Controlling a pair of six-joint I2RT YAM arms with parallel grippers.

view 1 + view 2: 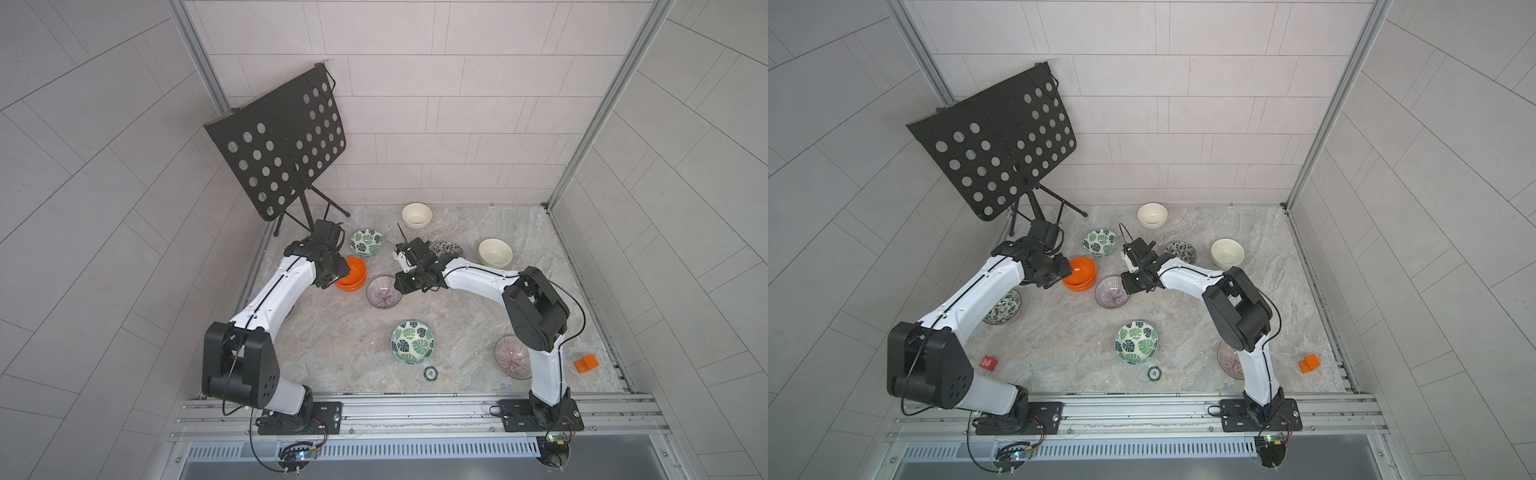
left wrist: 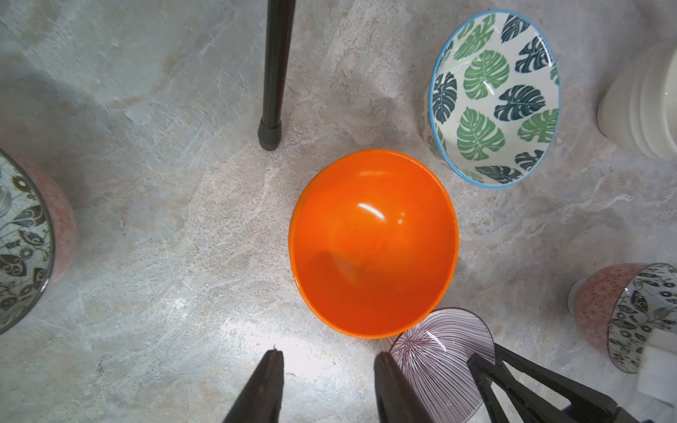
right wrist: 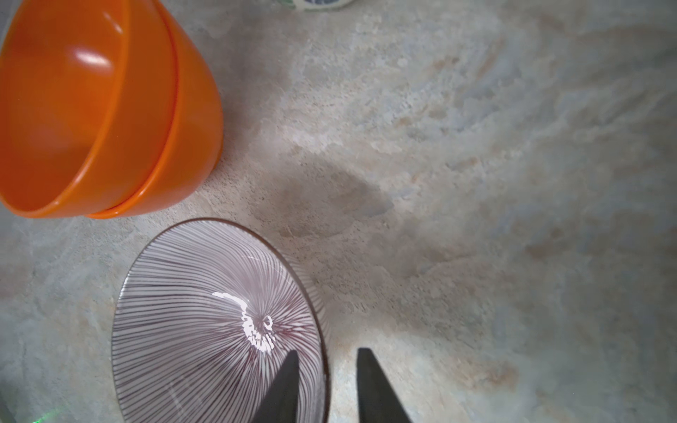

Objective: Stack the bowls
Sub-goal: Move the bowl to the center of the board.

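1. The left gripper (image 2: 328,353), fingers spread and empty, hangs at 9 o'clock of the stacked orange bowls (image 1: 351,274).
2. The right gripper (image 3: 327,351) straddles the rim of the purple striped bowl (image 3: 205,311), fingers slightly apart, a gap showing on each side.
3. That bowl stands just beside the orange pair, at their 4 o'clock.

marbled tabletop (image 1: 332,332) bears bowls (image 1: 412,341), music stand (image 1: 282,149), orange block (image 1: 586,363), small disc (image 1: 430,372).
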